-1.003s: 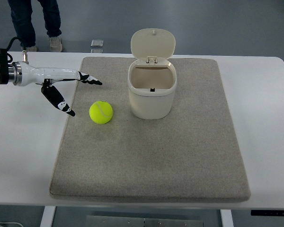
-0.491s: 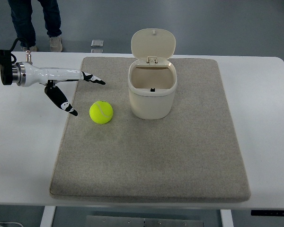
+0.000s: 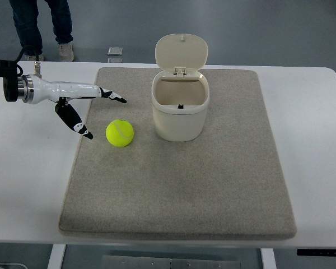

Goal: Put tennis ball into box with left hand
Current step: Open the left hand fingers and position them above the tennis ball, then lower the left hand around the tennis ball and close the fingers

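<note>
A yellow-green tennis ball (image 3: 120,133) lies on the grey mat (image 3: 179,185), left of a cream box (image 3: 180,112) whose hinged lid (image 3: 181,52) stands open. My left hand (image 3: 102,115) comes in from the left edge on a white arm. Its fingers (image 3: 113,97) and thumb are spread wide and hold nothing. The hand sits just left of and slightly behind the ball, a short gap away from it. The right arm does not show.
The mat lies on a white table (image 3: 28,168). A person's legs (image 3: 42,25) stand on the floor beyond the table's far left edge. A small grey object (image 3: 115,51) lies on the floor behind the table.
My left hand has crept a little to the right, toward the ball, with its fingers still spread. The ball and box have not moved.
</note>
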Robot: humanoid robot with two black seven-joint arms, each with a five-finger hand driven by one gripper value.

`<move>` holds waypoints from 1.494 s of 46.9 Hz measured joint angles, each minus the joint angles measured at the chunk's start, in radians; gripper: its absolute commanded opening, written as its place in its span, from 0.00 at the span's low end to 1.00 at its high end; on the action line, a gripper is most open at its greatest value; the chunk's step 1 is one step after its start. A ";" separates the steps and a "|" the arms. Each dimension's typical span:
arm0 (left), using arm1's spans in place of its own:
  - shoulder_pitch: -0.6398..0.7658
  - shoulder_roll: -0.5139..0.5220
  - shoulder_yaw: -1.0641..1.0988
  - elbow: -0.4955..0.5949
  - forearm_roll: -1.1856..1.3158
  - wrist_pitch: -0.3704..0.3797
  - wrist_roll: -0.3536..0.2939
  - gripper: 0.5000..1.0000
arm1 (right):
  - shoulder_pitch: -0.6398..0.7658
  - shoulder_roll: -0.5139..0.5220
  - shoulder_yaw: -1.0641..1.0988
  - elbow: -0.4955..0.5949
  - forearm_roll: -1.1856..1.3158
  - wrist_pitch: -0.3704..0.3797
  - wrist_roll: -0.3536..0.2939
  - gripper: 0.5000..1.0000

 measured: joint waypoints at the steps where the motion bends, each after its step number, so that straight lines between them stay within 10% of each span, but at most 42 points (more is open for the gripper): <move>1: 0.000 0.000 0.000 -0.001 0.006 0.001 0.000 0.98 | 0.000 0.000 0.000 0.000 0.000 0.000 0.000 0.88; 40: 0.002 -0.094 0.032 -0.040 0.300 0.059 0.000 0.94 | 0.000 0.000 0.000 0.000 0.000 0.000 0.000 0.88; 70: 0.000 -0.125 0.056 -0.008 0.343 0.086 0.005 0.54 | 0.000 0.000 0.000 0.000 0.000 0.000 0.000 0.88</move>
